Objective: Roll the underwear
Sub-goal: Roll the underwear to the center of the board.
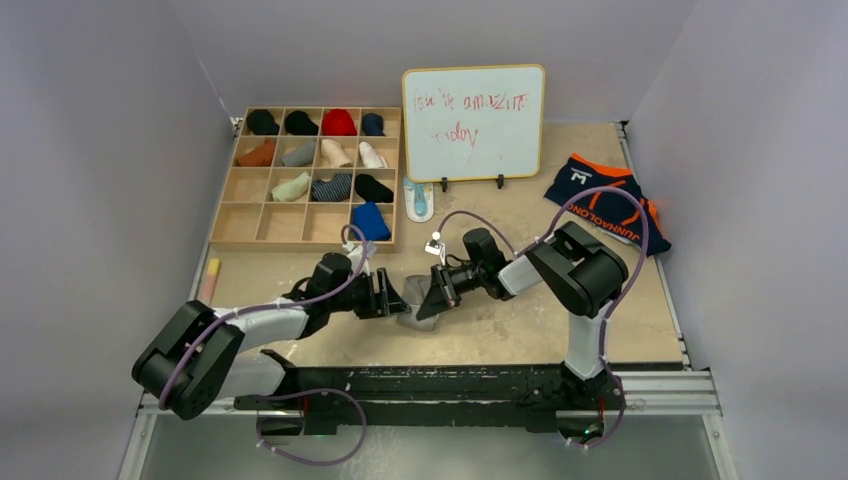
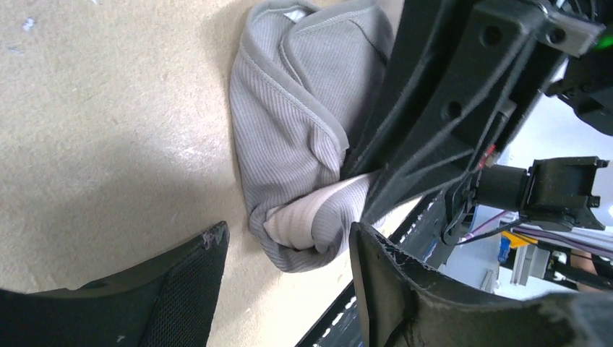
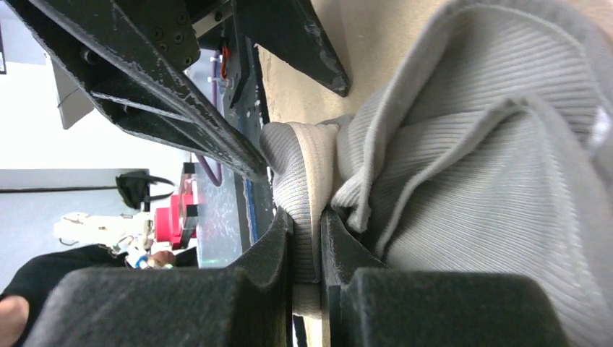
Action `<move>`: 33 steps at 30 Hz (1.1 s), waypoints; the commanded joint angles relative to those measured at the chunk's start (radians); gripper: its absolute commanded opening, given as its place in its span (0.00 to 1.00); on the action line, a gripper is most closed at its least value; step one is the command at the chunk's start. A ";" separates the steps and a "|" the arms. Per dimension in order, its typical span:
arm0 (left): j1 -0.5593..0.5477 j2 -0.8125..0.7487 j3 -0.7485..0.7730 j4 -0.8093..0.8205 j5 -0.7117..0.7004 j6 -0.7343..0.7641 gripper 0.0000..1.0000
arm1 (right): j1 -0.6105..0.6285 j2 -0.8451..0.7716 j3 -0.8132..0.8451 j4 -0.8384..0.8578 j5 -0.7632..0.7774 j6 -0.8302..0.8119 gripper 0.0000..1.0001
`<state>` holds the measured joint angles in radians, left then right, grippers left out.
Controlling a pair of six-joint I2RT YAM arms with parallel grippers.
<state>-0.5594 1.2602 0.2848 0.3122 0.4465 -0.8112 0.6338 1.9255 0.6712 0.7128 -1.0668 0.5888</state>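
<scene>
Right tool (image 3: pixel 307 220) clamps an end of grey underwear (image 2: pixel 289 123), whose long axis runs away from the open left tool (image 2: pixel 288 235)

Even bright light; wrist foregrounds blurry.

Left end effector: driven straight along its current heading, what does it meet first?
The left end effector would meet the grey briefs first; the right end effector, pinching that fabric, sits close behind, depth unclear.
</scene>
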 commanded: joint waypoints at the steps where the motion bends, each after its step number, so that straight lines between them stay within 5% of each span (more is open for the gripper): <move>1: -0.001 0.058 -0.023 0.066 0.057 0.020 0.61 | -0.034 0.045 -0.003 0.061 -0.035 0.068 0.03; 9: -0.003 0.159 -0.017 0.091 0.054 0.005 0.59 | -0.062 0.114 -0.001 0.051 -0.031 0.075 0.07; 12: -0.003 0.229 0.007 0.059 0.033 -0.006 0.50 | -0.063 0.120 -0.007 0.047 -0.020 0.071 0.11; 24: -0.006 0.301 0.094 -0.114 -0.086 0.006 0.15 | -0.063 -0.006 0.025 -0.163 0.070 -0.075 0.49; 29: -0.012 0.312 0.134 -0.146 -0.077 0.030 0.08 | -0.063 -0.143 0.009 -0.295 0.226 -0.171 0.72; 33: -0.018 0.317 0.144 -0.150 -0.074 0.030 0.06 | -0.063 -0.295 -0.043 -0.321 0.371 -0.256 0.74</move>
<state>-0.5655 1.5291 0.4446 0.3256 0.4969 -0.8680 0.5812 1.7519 0.6708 0.4778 -0.9375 0.4782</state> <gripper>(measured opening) 0.152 0.736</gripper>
